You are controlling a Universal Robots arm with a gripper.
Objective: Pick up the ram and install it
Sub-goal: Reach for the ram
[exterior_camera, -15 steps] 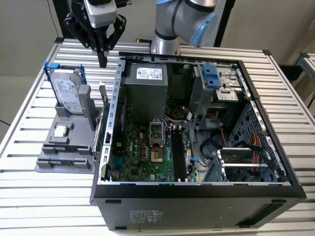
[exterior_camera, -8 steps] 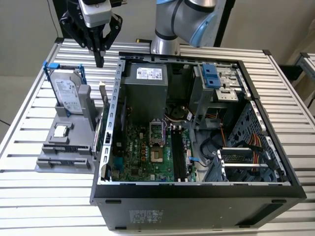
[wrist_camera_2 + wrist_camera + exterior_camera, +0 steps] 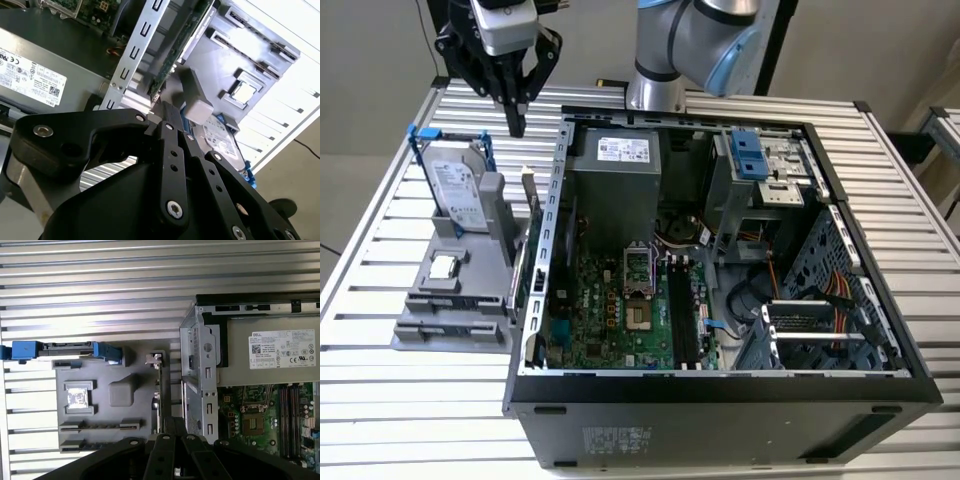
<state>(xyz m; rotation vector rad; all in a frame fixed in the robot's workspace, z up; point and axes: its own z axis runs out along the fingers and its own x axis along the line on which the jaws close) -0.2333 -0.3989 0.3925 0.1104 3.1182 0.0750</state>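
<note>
The ram (image 3: 524,215) stands on its long edge in a slot of the grey fixture (image 3: 450,325), at the fixture's near end. In the first wrist view the ram (image 3: 158,395) is seen edge-on, and in the second wrist view an expansion card runs away from the fingertips. My gripper (image 3: 517,122) hangs above the far end of the fixture, a little above the expansion card's end. Its black fingers (image 3: 170,145) are shut together and hold nothing. The gripper (image 3: 172,429) sits nearly in line with the expansion card.
The fixture also carries a silver hard drive (image 3: 455,185) in a blue bracket and a processor chip (image 3: 443,266). Inside the case (image 3: 720,385) lie the green motherboard (image 3: 610,310), its dark memory slots (image 3: 682,310) and the power supply (image 3: 615,180). A slatted metal table (image 3: 380,400) surrounds everything.
</note>
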